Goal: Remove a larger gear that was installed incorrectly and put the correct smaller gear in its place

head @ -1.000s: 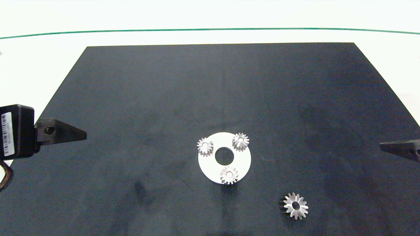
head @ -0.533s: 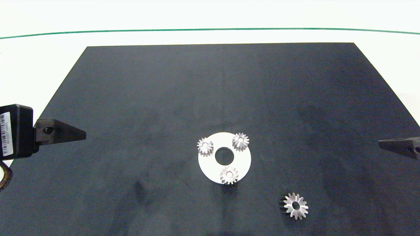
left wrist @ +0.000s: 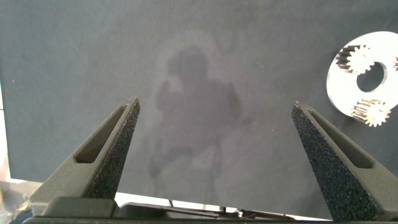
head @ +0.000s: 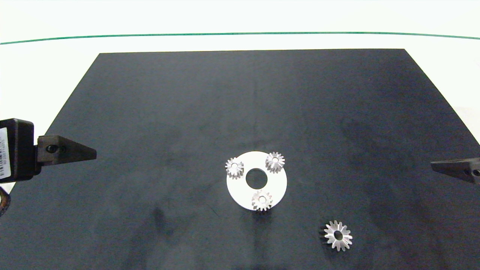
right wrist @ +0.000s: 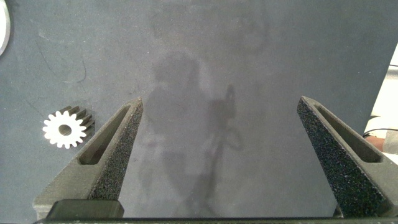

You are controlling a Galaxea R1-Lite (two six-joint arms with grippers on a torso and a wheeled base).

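Sitting on the white disc (head: 279,183) near the mat's (head: 187,93) front edge are three small gears, the smaller gear (head: 261,200) frontmost; the larger gear (head: 338,235) lies on the mat toward its front right corner. Left gripper (left wrist: 214,134) hovers at the mat's left edge, right gripper (right wrist: 221,130) at its right edge, both with fingers wide apart, holding nothing.

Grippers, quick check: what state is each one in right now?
Left gripper: open, holding nothing, over the mat's left edge.
Right gripper: open, holding nothing, over the mat's right edge.
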